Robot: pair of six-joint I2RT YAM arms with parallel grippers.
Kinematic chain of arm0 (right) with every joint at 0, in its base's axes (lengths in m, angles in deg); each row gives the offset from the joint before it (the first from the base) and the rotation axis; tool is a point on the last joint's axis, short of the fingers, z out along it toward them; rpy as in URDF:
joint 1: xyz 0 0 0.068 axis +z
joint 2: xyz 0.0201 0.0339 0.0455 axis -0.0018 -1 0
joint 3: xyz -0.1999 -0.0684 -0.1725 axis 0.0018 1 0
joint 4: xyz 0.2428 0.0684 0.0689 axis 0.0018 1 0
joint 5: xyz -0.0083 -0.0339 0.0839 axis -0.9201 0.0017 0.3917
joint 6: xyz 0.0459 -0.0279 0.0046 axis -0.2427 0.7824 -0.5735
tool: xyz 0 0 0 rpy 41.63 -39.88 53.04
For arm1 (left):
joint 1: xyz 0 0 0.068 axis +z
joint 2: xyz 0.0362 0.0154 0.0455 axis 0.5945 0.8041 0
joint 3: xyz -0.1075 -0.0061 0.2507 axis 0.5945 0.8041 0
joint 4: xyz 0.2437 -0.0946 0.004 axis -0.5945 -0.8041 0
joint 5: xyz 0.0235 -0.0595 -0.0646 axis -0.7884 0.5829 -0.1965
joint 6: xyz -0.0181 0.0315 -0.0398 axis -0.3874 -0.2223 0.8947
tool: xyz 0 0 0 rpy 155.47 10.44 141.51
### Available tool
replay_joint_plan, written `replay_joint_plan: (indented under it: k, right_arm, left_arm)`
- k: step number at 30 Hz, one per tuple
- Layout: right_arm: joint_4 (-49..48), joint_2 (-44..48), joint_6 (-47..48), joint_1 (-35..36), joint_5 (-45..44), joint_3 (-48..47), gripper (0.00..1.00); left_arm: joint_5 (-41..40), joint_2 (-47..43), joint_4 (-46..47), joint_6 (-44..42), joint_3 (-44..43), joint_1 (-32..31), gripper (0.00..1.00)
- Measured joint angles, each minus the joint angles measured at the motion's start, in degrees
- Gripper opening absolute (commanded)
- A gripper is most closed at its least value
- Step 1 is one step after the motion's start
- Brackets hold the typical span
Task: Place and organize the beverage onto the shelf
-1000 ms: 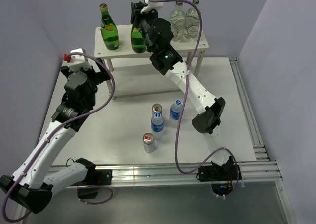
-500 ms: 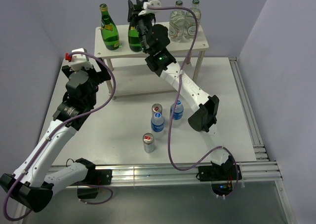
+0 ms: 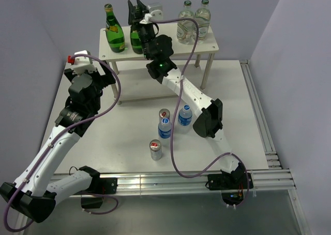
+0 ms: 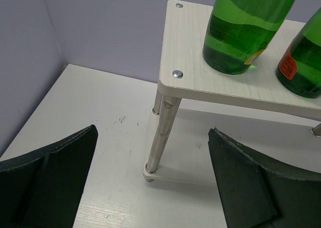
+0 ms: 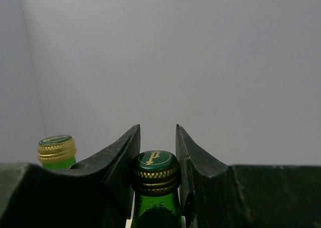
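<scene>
The white shelf [image 3: 170, 53] stands at the back of the table. One green glass bottle [image 3: 115, 35] stands at the left end of its top board. My right gripper [image 3: 136, 10] is shut on the neck of the second green bottle [image 3: 135, 42], just right of the first. In the right wrist view the jaws [image 5: 157, 152] clamp its green cap [image 5: 155, 168]; the other bottle's cap [image 5: 56, 148] shows at the left. Two water bottles [image 3: 165, 127] [image 3: 184, 115] and two cans [image 3: 164, 113] [image 3: 155, 149] stand mid-table. My left gripper [image 3: 106, 75] is open and empty, near the shelf's left front leg [image 4: 163, 132].
Two clear glass bottles with green caps [image 3: 185, 25] [image 3: 202, 21] stand at the right end of the top board. The left wrist view shows the shelf's corner [image 4: 190, 62] with both green bottles [image 4: 241, 32] [image 4: 301, 62] on it. Walls close the back and sides.
My right gripper has carried the second green bottle leftward along the top board, closer to the first green bottle. The left arm has barely moved.
</scene>
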Motion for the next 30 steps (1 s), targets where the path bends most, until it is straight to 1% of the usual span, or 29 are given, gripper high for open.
replay_joint_plan:
  k: [9, 10, 11, 12, 13, 14, 16, 17, 20, 22, 26, 30]
  right_arm:
    - [-6.7, -1.4, 0.9, 0.3, 1.6, 1.0, 0.0]
    - [-7.5, -1.6, 1.2, 0.4, 1.8, 1.0, 0.05]
    - [-8.3, -1.8, 1.4, 0.4, 1.9, 1.2, 0.16]
    - [-9.3, -1.8, 1.6, 0.4, 2.1, 1.6, 0.27]
    - [-10.1, -1.9, 1.9, 0.5, 2.2, 1.9, 0.42]
    - [-10.7, -1.9, 2.0, 0.5, 2.1, 2.2, 0.54]
    - [-10.6, -2.3, 2.1, 0.5, 1.6, 2.9, 0.74]
    - [-10.6, -2.9, 2.2, 0.5, 1.4, 3.2, 0.79]
    - [-9.7, -5.1, 2.4, 0.6, 0.3, 4.9, 0.92]
    - [-8.2, -6.4, 2.7, 0.5, -0.1, 5.6, 0.98]
    - [-6.0, -7.4, 3.2, 0.5, -0.9, 8.3, 0.98]
    - [-7.5, -6.9, 3.8, 0.9, -1.6, 9.7, 0.98]
  left_arm:
    - [0.0, 0.0, 0.0, 0.0, 0.0, 0.2, 0.99]
    - [0.0, 0.0, 0.0, 0.0, 0.0, 0.2, 0.99]
    - [0.0, 0.0, 0.0, 0.0, 0.0, 0.2, 0.99]
    - [0.0, 0.0, 0.0, 0.0, 0.0, 0.2, 0.99]
    - [0.0, 0.0, 0.0, 0.0, 0.0, 0.2, 0.99]
    - [0.0, 0.0, 0.0, 0.0, 0.0, 0.2, 0.99]
    - [0.0, -0.1, 0.0, 0.0, 0.0, 0.3, 0.99]
    - [0.0, -0.1, 0.0, 0.0, 0.0, 0.3, 0.99]
    - [0.0, -0.1, 0.0, 0.0, 0.0, 0.4, 0.99]
    - [0.0, -0.1, 0.0, 0.0, 0.0, 0.4, 0.99]
    - [0.0, -0.1, 0.0, 0.0, 0.0, 0.5, 0.99]
    - [0.0, -0.1, 0.0, 0.0, 0.0, 0.7, 0.99]
